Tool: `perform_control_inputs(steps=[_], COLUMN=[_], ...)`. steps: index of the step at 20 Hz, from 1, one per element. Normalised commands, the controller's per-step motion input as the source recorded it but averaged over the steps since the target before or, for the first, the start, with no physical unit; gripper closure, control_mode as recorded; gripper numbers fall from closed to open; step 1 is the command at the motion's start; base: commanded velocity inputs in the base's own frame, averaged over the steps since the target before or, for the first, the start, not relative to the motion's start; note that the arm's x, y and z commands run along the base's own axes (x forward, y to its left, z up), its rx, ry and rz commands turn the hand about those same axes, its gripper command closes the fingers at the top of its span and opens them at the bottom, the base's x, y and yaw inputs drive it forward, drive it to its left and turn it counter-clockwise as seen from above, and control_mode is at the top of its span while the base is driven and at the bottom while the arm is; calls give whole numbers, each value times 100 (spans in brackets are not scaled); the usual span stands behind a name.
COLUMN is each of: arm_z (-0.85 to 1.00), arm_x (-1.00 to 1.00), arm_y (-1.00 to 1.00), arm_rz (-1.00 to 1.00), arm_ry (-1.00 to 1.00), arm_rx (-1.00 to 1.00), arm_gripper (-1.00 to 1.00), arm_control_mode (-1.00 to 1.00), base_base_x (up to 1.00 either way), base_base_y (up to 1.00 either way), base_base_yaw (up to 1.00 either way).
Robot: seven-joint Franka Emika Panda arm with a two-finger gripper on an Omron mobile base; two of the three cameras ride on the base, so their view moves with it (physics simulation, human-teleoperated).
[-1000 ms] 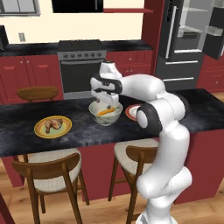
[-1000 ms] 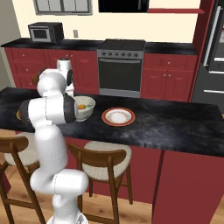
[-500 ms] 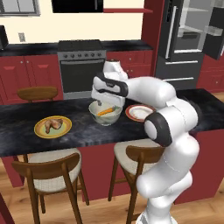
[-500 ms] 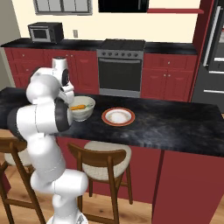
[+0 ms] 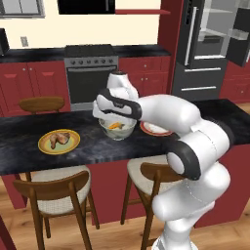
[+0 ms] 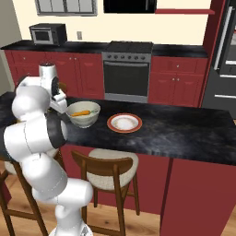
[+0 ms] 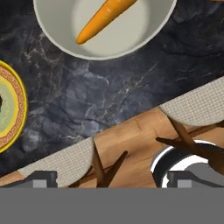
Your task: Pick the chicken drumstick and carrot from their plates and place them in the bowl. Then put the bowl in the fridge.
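Note:
The carrot (image 5: 114,125) (image 6: 80,113) (image 7: 105,19) lies inside the cream bowl (image 5: 117,131) (image 6: 84,119) (image 7: 57,37) on the dark counter. On the yellow plate (image 5: 47,145) (image 7: 13,109), left of the bowl, rests the chicken drumstick (image 5: 59,138). The white plate with the red rim (image 5: 155,129) (image 6: 124,123) lies bare to the bowl's right. My gripper (image 5: 110,114) (image 7: 113,178) hangs open and empty just on the near, left side of the bowl, above the counter's front edge. The fridge (image 5: 210,44) stands at the back right with a door open.
Two wooden stools with woven seats (image 5: 61,193) (image 5: 156,173) (image 7: 188,107) stand under the counter's near edge. A steel oven (image 5: 93,73) (image 6: 126,76) and red cabinets line the back wall. A microwave (image 6: 48,33) sits on the rear counter.
The arm's elbow has swung outward and the hand has shifted a little from over the bowl toward the yellow plate. The jaws stay open and the carrot stays in the bowl.

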Motion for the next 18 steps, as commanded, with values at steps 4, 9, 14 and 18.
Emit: perform_control_inputs(steps=[4,9,14,18], arm_z=[0,0,-1,-8], arm_x=[-34,-6,-1,7], arm_y=[54,74,78,78], arm_rz=[25,3,-6,-13], arm_ry=[-3,-1,-2,0], arm_rx=[-7,-11,-6,-3], arm_gripper=[-100,-100,-100,-100], arm_control_mode=[-100,-100,-100,-100], base_base_x=[0,0,0,0], base_base_y=[0,0,0,0], base_base_yaw=[0,0,0,0])
